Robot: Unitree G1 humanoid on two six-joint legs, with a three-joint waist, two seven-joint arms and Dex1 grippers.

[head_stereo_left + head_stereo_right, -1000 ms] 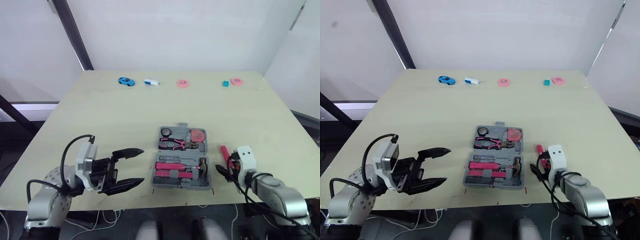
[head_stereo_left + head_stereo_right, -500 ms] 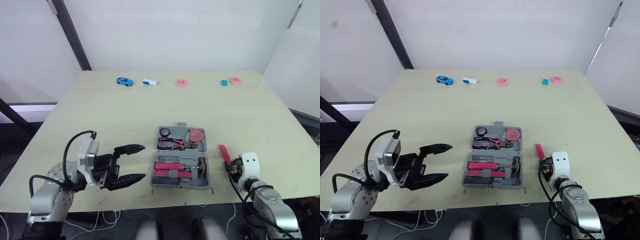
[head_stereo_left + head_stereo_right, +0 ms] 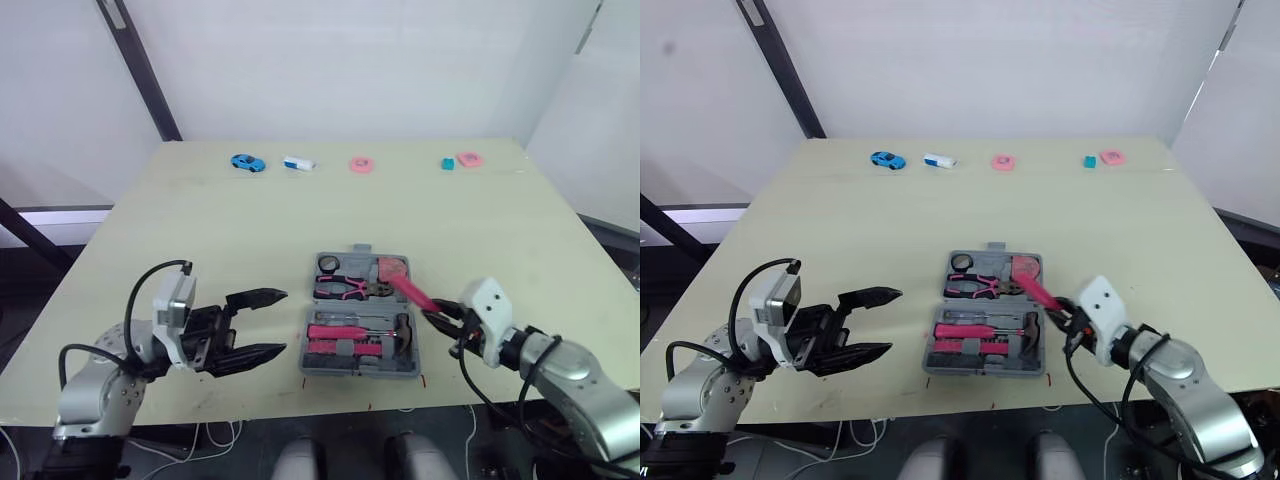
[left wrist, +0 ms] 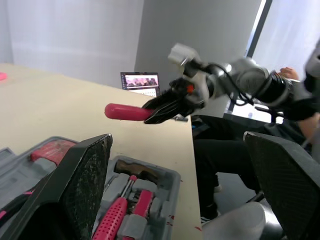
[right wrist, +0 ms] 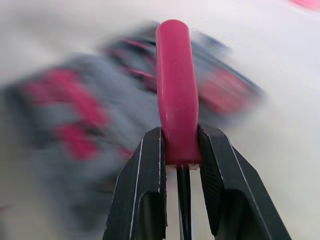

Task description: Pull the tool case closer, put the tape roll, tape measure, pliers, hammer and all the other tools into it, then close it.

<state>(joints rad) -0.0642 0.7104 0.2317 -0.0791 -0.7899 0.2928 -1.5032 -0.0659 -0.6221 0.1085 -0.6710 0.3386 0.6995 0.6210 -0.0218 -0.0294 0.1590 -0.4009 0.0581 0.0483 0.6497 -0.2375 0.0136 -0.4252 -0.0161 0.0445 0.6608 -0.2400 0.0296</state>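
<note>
The grey tool case (image 3: pixel 360 371) lies open near the table's front edge. It holds a black tape roll (image 3: pixel 329 264), a pink tape measure (image 3: pixel 395 268), pliers (image 3: pixel 345 289), a hammer (image 3: pixel 405 330) and pink-handled drivers (image 3: pixel 335 332). My right gripper (image 3: pixel 440 320) is shut on the base of a pink-handled screwdriver (image 3: pixel 408 291). The handle slants up over the case's right edge, clear of the table. The right wrist view has the screwdriver (image 5: pixel 176 85) clamped between both fingers (image 5: pixel 145 170). My left gripper (image 3: pixel 284 322) stands open left of the case, holding nothing.
Along the far edge sit a blue toy car (image 3: pixel 243 162), a white and blue piece (image 3: pixel 298 162), a pink ring (image 3: pixel 360 165), a teal block (image 3: pixel 447 164) and a pink piece (image 3: pixel 468 159). A laptop (image 4: pixel 140 83) and a seated person (image 4: pixel 295 100) lie beyond the table's right edge.
My right gripper closed on the pink screwdriver that lay on the table right of the case, lifted it and swung it toward the case. The left gripper stayed put.
</note>
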